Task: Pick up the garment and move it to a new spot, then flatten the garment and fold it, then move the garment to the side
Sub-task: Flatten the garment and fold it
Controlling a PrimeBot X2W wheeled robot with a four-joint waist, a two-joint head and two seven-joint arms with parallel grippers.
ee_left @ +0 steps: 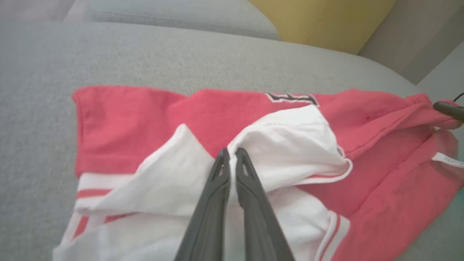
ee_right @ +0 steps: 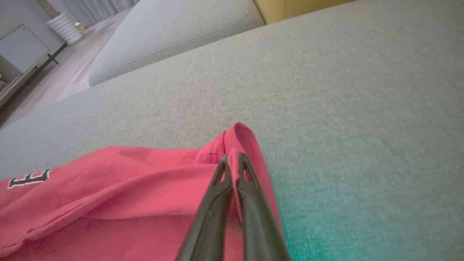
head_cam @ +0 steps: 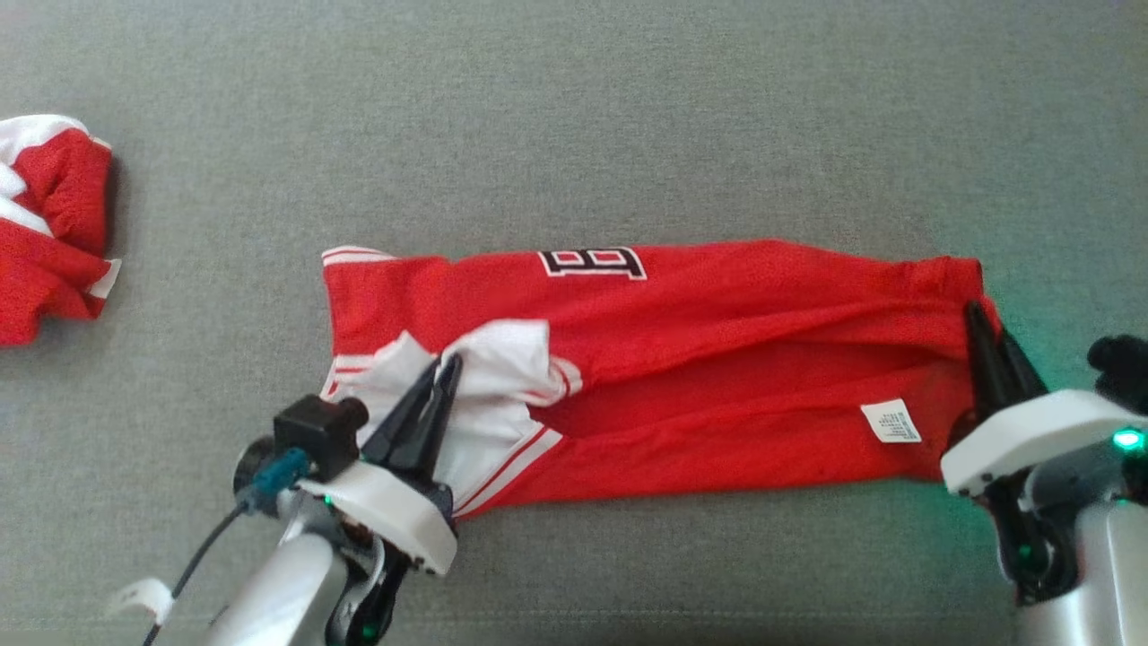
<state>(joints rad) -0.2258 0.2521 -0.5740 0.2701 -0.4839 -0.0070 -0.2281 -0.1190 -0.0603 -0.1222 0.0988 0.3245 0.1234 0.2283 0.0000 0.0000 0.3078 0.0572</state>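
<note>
Left claw [head_cam: 446, 366], right claw [head_cam: 976, 312] tight on garment [head_cam: 717, 359] ends

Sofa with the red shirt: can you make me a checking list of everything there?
Surface: grey sofa seat, bare around the clothes.
Job's things: red jersey stretched out between the grippers, white part bunched at its left end.
Clutter: another red-and-white garment, crumpled, far left.
Grippers: left gripper shut on the jersey's white part; right gripper shut on its red hem.
Cables: black cable beside the left wrist.
Surroundings: yellow cushion, pale floor.
</note>
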